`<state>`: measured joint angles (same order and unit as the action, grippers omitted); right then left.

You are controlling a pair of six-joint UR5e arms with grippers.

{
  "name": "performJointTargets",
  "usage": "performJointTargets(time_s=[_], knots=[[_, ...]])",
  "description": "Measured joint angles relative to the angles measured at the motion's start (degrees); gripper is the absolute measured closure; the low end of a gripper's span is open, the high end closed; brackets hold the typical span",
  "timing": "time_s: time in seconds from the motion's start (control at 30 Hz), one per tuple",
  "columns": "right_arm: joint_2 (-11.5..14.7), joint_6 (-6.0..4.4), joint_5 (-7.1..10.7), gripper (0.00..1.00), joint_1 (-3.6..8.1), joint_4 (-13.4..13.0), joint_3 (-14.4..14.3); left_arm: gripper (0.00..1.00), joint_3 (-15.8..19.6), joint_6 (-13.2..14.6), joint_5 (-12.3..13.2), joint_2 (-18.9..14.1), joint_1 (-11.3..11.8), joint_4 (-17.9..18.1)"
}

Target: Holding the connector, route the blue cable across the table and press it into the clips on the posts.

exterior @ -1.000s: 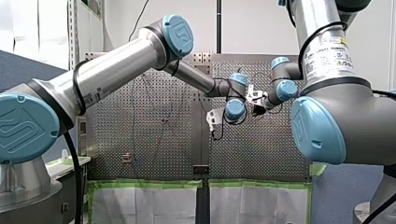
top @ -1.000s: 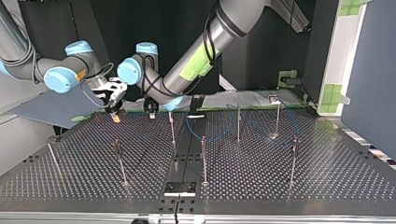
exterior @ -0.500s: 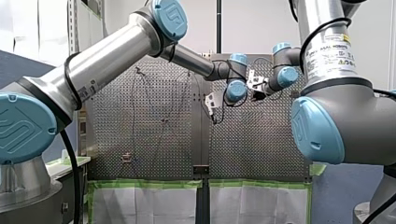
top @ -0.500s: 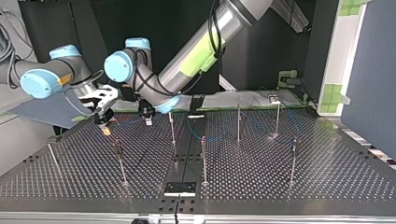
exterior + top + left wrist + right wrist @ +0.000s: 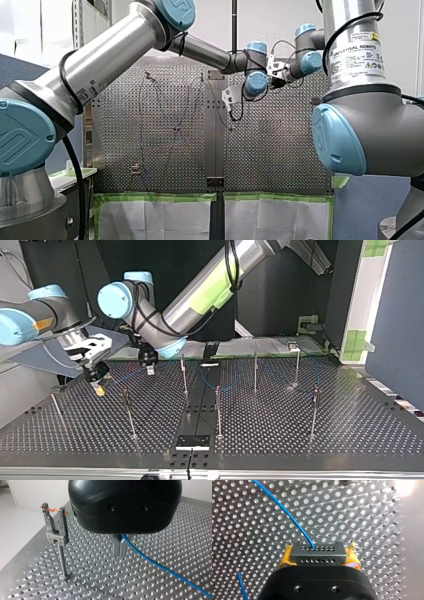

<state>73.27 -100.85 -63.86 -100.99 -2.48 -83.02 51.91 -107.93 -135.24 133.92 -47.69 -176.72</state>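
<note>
At the top view's nine o'clock my right gripper hangs low over the table; its yellow pads are clamped on the connector. The right wrist view shows the connector's long axis lying crosswise between the pads, nine to three o'clock; its holed face points ahead of the gripper, toward twelve. The cable leaves that face and runs off toward eleven o'clock.

Next along in the top view, at about nine o'clock, my left gripper points down at the table. In the left wrist view its metal fingers are closed on the cable, which trails from them toward four o'clock. Beside the gripper, at its nine o'clock, a post carries a clip with orange tips; the cable is apart from it.

Further right in the top view stand more posts.

Only the wrist views show the grips; the top view shows the cable as a faint line between the grippers; the front view hides the connector altogether.

The front view alone gives writing: a label on my right arm reads UNIVERSAL ROBOTS; the small print under it cannot be read.
</note>
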Motion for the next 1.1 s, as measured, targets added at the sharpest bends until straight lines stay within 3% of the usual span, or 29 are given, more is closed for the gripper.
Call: performJointTargets(time_s=[0.83, 1.1], knots=[[2.9, -0.48, 1.84, 1.0, 0.04, 2.0, 2.4, 1.0, -0.1, 0.1, 0.1, -3.3, -0.2, 2.6], [2.9, -0.51, 2.4, 1.0, 0.05, 2.0, 2.6, 1.0, -0.1, 2.6, 1.8, -3.4, 0.7, 6.3]])
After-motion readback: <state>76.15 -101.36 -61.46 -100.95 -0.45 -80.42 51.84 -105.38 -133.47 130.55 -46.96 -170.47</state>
